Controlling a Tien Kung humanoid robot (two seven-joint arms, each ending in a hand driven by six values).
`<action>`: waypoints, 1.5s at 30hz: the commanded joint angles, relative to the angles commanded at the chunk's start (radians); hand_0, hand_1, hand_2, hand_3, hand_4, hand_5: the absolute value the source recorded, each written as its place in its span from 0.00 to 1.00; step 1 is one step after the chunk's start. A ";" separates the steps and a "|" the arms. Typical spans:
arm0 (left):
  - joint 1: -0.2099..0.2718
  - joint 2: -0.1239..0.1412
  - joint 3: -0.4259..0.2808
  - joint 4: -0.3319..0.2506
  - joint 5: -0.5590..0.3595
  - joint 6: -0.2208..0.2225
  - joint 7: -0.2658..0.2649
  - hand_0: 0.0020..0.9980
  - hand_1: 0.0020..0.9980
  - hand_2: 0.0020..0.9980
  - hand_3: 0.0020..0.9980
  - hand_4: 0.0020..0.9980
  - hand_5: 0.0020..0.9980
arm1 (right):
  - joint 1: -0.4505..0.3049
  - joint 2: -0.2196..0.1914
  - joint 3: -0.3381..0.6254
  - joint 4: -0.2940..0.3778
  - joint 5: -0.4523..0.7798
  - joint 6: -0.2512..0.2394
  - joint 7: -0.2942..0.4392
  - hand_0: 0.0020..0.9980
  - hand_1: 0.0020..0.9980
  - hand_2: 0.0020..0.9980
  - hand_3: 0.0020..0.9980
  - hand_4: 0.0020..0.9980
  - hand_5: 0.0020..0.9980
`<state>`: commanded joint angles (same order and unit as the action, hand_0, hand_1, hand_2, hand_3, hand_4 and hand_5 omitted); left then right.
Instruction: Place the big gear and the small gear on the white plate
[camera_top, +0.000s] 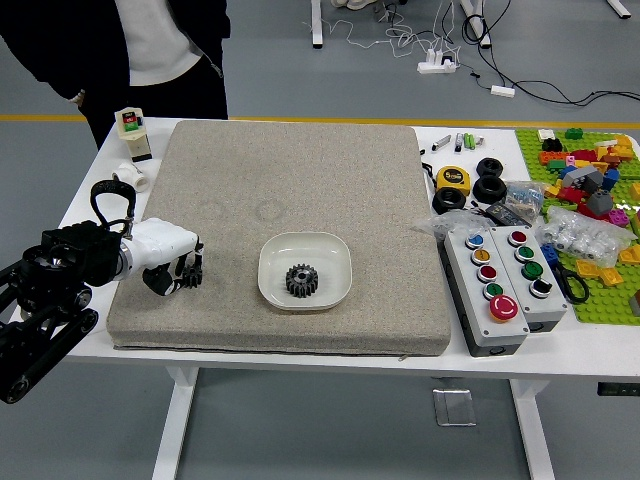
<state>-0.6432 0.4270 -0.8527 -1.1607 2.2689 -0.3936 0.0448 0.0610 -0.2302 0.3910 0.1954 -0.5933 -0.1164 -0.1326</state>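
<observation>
My left hand (184, 278) comes in from the left, low over the cloth mat's left part. Its fingers and thumb are curled together on the small gear (193, 279), a dark toothed piece partly hidden by the fingertips. To the right, the white plate (335, 258), a rounded square dish, lies on the mat. The big gear (302, 281), black and toothed, rests inside it toward the front. My right arm does not show.
A beige cloth mat (330, 180) covers the table's middle. Button boxes (490, 290), black wheels, a yellow tape measure (453, 180) and toy bricks (590, 190) are at the right. A small white box (133, 133) stands back left. A person stands behind, hands off the table.
</observation>
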 joint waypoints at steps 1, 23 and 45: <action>0.000 0.000 0.001 -0.001 0.000 -0.001 0.000 0.23 0.36 0.44 0.54 0.50 0.00 | 0.000 0.000 0.000 0.000 0.000 0.000 0.000 0.68 0.72 0.79 0.68 0.84 0.74; -0.029 -0.032 -0.030 -0.056 -0.044 0.036 0.024 0.22 0.35 0.43 0.54 0.54 0.00 | -0.008 0.001 -0.014 -0.002 0.010 0.000 0.002 0.68 0.72 0.79 0.67 0.84 0.74; -0.160 -0.227 0.113 0.000 -0.032 0.174 0.031 0.23 0.45 0.53 0.58 0.65 0.11 | 0.001 -0.003 -0.011 -0.002 0.001 0.005 0.003 0.68 0.72 0.79 0.67 0.84 0.74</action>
<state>-0.8031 0.2002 -0.7398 -1.1607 2.2368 -0.2197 0.0755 0.0616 -0.2333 0.3805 0.1938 -0.5920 -0.1116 -0.1297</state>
